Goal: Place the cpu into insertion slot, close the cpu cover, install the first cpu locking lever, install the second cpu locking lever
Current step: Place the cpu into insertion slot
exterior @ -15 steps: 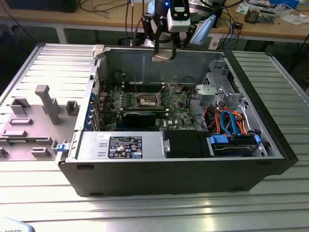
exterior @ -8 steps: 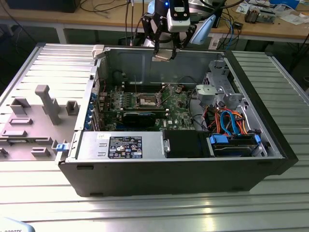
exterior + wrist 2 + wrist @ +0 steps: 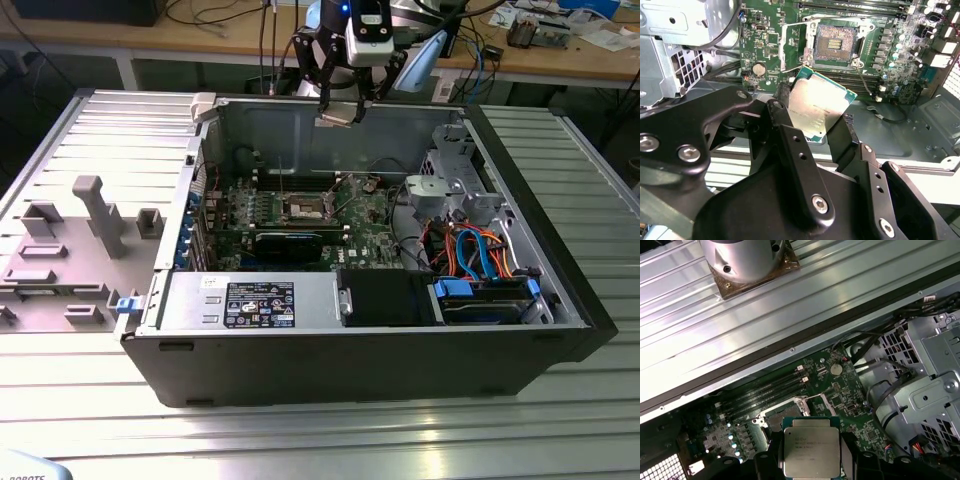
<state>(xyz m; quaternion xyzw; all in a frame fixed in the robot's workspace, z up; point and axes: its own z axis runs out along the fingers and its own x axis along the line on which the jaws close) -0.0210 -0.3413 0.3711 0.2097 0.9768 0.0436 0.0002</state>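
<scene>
My gripper (image 3: 341, 108) hangs above the rear wall of the open computer case, shut on the cpu (image 3: 339, 116), a flat silver-grey square chip with a green edge. In the second wrist view the cpu (image 3: 819, 104) sits between the black fingers (image 3: 846, 131), and in the first wrist view the cpu (image 3: 810, 451) fills the space between them. The insertion slot (image 3: 304, 208) lies open on the green motherboard, below and in front of the gripper; it shows as a bare socket (image 3: 836, 44) with its cpu cover (image 3: 791, 45) swung aside. The socket (image 3: 781, 414) lies partly behind the chip.
A black card (image 3: 289, 243) stands in front of the socket. Drive cage (image 3: 452, 186) and orange and blue cables (image 3: 477, 254) fill the case's right side in the exterior view. The power supply (image 3: 250, 303) runs along the front. A grey fixture block (image 3: 98, 213) sits on the ribbed table at left.
</scene>
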